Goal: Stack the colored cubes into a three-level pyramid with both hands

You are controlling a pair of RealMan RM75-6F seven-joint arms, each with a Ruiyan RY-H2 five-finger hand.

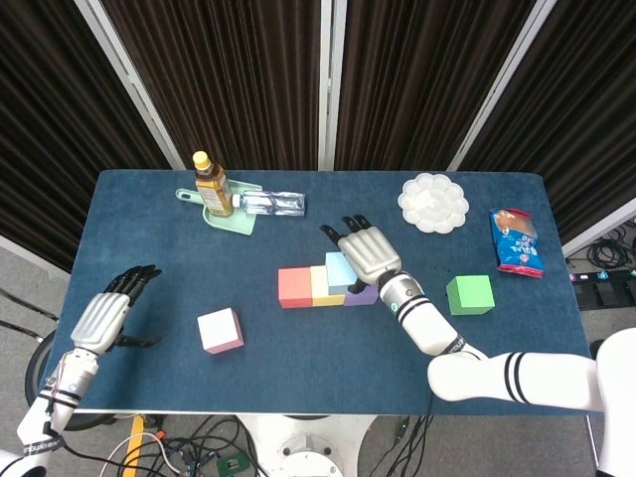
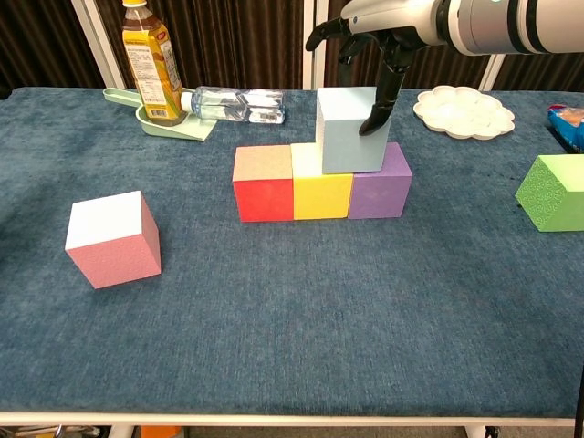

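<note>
Blue cloth table [image 1: 298, 348] before dark curtains [image 1: 238, 79]; both hands' fingers spread, the right holding the light blue block

1. We are looking at what seems to be a robot lab or test bay, not a home.
2. Dark pleated curtains [image 1: 238, 70] with pale frame bars [image 1: 127, 68] are closing off the back.
3. A table [image 1: 298, 368] in blue cloth is standing on a bare grey floor [image 1: 30, 288].
4. Loose cables [image 1: 199, 442] are trailing under the table's front edge, and more cables [image 1: 611, 268] are lying at the right.
</note>
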